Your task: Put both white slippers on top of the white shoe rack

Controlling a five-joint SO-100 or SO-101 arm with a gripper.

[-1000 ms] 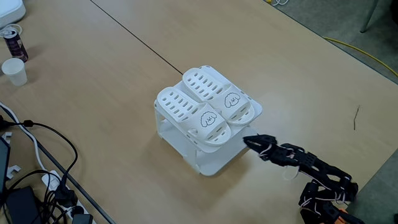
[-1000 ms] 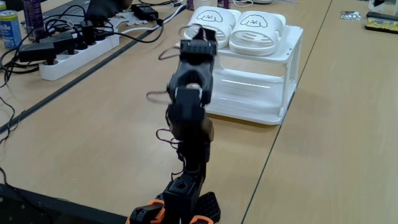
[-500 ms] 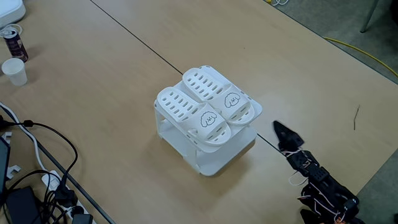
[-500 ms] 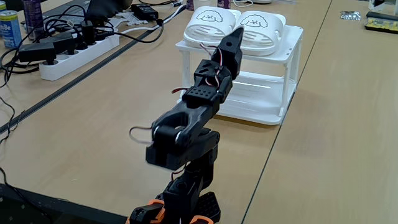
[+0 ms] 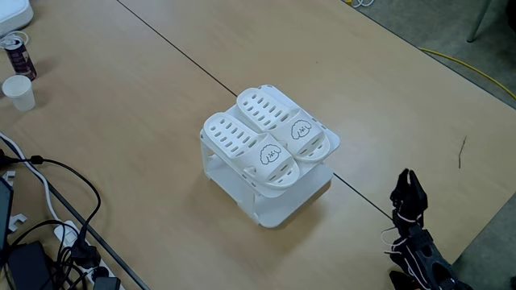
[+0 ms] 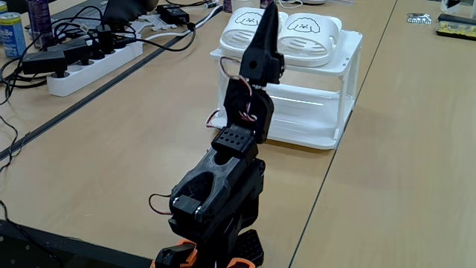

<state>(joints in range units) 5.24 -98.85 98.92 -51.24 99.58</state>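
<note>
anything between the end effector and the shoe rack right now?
Only bare table and its dark seam between end effector and white shoe rack in the fixed view.

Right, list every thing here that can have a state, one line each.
white slippers: both on top of the rack, side by side, soles down.
white shoe rack: upright, lower shelf bare.
gripper: shut, holding nothing, clear of the rack.
paper cup: upright.
drink can: upright.

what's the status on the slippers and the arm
Gripper clear of the rack, holding nothing, jaws look shut. Both slippers side by side on top of the rack. Nothing in the way.
</note>
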